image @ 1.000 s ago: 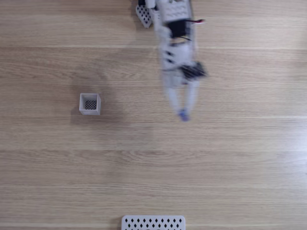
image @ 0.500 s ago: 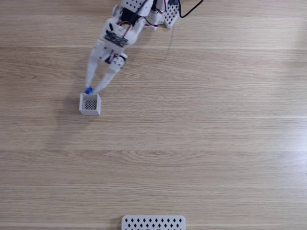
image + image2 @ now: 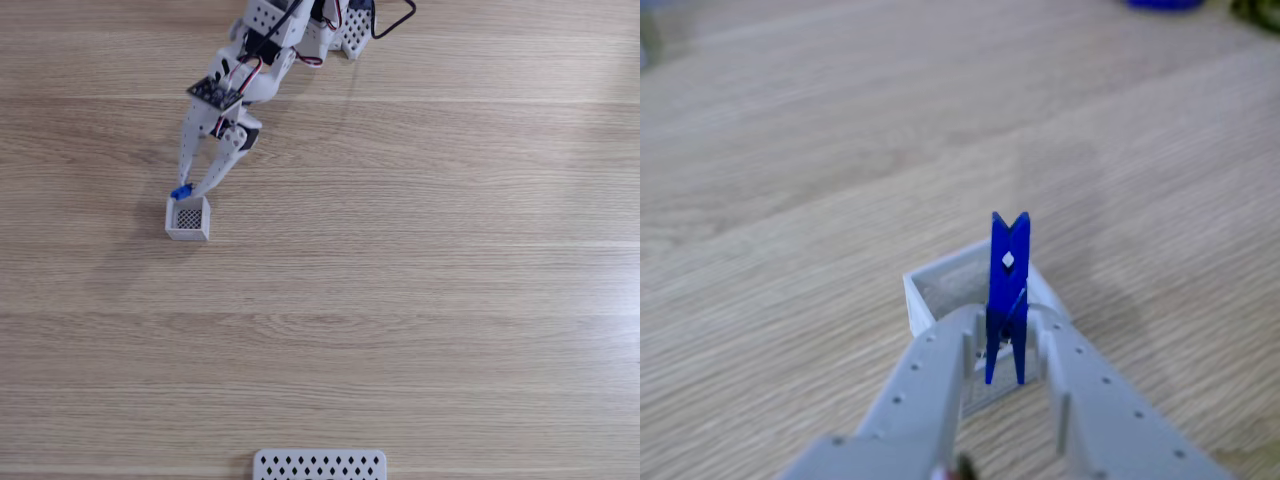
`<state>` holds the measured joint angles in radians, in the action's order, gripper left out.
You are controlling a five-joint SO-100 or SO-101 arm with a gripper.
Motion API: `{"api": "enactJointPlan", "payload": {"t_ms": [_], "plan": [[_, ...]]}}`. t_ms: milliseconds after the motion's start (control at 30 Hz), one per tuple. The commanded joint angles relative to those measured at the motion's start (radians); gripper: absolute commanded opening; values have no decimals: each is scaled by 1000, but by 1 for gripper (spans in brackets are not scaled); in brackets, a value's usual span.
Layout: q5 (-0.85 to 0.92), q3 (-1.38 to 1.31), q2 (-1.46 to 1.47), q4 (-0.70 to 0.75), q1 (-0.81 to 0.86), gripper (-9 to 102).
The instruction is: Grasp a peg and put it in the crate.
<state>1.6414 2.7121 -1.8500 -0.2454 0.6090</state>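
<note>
Claw [image 3: 1006, 345]: two white perforated plastic fingers, nearly closed, clamped on the lower part of the thin bright blue bar-shaped peg [image 3: 1007, 285]. The peg stands upright between the fingers, its notched tip uppermost and a small diamond-shaped opening visible in its face.

Position: in the fixed view the claw [image 3: 188, 192] and peg [image 3: 181, 191] sit at the upper rim of the small white square open-topped crate [image 3: 187, 231] with its dark mesh floor. In the other view the crate [image 3: 919, 296] lies directly behind the peg. How much of the peg stands over the opening cannot be told.

Risks, as a judgement: released here, the peg may strike the near wall and tip onto the light wooden worktop [image 3: 420, 300]. The crate looks light and unfixed; a finger brushing its wall could push it aside. The upright peg may lodge across the walls rather than drop flat.

Markings: no brand, label or legible writing found. The flat white plate with diamond-shaped holes [image 3: 319, 465] bears none.
</note>
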Motion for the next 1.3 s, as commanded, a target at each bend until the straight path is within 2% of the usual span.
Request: {"api": "enactJointPlan", "payload": {"t_ms": [0,500,1267], "plan": [[-14,-166,32,-37,9,0],[-17,-239,74,-20,-12,0],[-12,-244,61,-20,-20,17]]}}
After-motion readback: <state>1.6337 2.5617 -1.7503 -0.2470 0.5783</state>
